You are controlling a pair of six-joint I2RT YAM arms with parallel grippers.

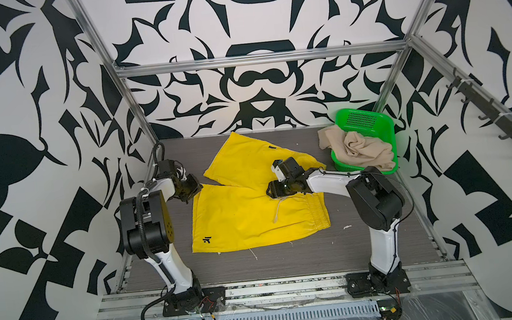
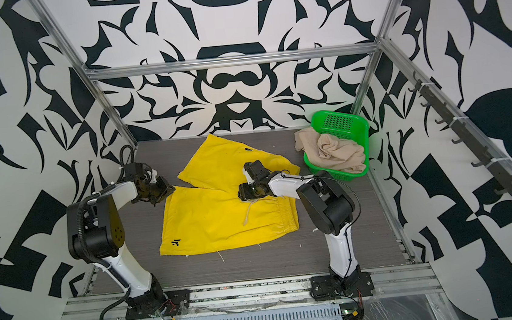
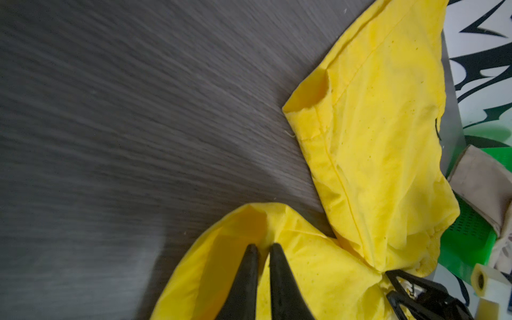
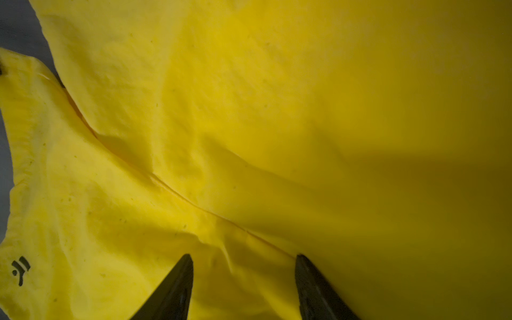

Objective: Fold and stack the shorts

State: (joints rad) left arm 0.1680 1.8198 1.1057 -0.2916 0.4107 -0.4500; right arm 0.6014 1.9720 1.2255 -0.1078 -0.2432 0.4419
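Dark wood-grain tabletop (image 1: 288, 259), with the yellow shorts (image 1: 247, 218) spread flat between my two arms, waistband toward the right arm and legs toward the left.

My left gripper (image 3: 262, 248) is pinched on the hem corner of the near leg. The far leg splays off toward the back wall, so I judge the fold runs that way. My right gripper (image 4: 243, 257) hangs with its jaws apart, holding nothing, over the crotch where the legs split. The beige shorts (image 1: 361, 151) lie heaped in the green basket (image 1: 368, 119), well apart from both.
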